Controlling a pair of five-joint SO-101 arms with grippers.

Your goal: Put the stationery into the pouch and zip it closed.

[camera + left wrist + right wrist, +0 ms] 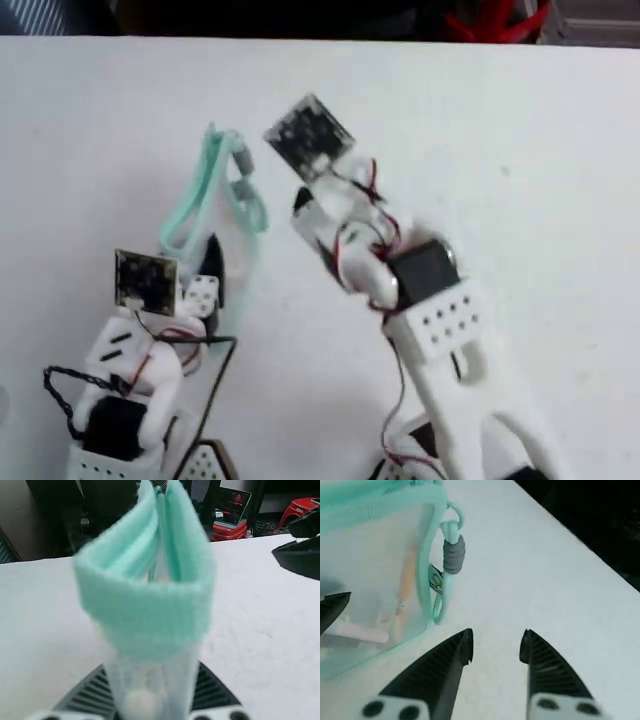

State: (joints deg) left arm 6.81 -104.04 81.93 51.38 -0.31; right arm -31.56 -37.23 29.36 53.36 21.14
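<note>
— How do the jaws stand?
— The left gripper (152,690) is clamped on one end of the pouch (375,565). The right gripper (495,645) is partly open, holding nothing.
— And around them?
— The zip pull (452,555) hangs just beside the right jaws. Pens (402,600) show inside the pouch, which the left gripper holds up.

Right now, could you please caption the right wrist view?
Open right pincer beside the translucent pouch's zipper pull, stationery visible inside.

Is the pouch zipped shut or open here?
Open. The pouch has teal zip edges spread into a loop in the high view, with a gap between them in the left wrist view.
</note>
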